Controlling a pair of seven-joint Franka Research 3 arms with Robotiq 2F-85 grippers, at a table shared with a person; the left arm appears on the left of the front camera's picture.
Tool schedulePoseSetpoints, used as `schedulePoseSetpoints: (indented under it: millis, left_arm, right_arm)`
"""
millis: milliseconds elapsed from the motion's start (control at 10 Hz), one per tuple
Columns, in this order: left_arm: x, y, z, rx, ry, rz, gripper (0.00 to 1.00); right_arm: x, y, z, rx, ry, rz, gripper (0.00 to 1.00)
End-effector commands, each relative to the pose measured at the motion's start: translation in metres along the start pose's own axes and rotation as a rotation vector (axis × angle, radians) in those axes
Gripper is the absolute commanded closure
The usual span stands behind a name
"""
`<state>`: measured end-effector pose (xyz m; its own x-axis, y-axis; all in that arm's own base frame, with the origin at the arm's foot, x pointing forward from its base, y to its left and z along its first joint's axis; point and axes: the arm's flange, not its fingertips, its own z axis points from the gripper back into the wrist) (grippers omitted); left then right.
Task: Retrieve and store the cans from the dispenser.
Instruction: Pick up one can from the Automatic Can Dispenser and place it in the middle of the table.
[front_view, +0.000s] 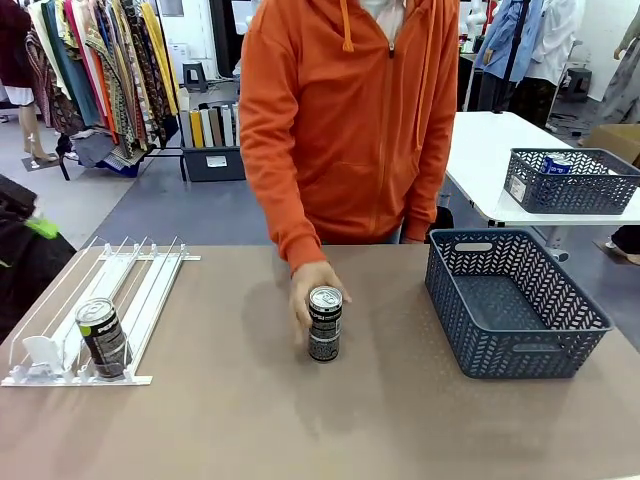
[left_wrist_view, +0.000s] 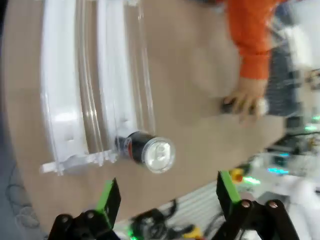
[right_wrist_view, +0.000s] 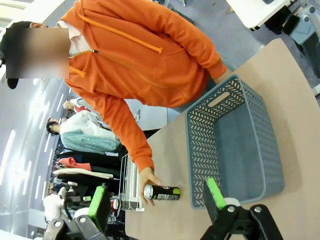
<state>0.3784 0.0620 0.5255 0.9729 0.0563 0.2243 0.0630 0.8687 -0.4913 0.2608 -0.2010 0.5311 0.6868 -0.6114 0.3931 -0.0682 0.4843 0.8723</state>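
left gripper (left_wrist_view: 168, 180) hangs wide apart and empty, aimed at the dark can (left_wrist_view: 142, 149) at the low end of the dispenser (left_wrist_view: 60, 100). right gripper (right_wrist_view: 155, 184) is spread too. person's hand (front_view: 308, 285) clasps a second can (front_view: 324, 330) mid-table, near the basket (front_view: 520, 350). looks like pick-up time: i'd lower and close on that rack can.

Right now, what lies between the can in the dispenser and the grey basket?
In the front view, a second dark can stands there upright, the person's hand on it; otherwise bare tabletop.
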Motion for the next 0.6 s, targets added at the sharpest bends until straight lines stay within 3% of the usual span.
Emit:
schedulePoseSetpoints:
  millis: [0,200,500]
  left_arm:
    - [-0.012,-0.047,-0.018,0.289,0.071,-0.036,0.00]
    - [-0.014,-0.084,-0.039,0.434,0.076,-0.050,0.00]
    - [-0.015,-0.099,-0.040,0.428,0.069,-0.072,0.00]
  right_arm:
    - [0.003,0.000,-0.003,0.032,-0.023,0.021,0.00]
    - [0.003,0.000,-0.003,0.032,-0.023,0.021,0.00]
    - [0.003,0.000,-0.003,0.032,-0.023,0.021,0.00]
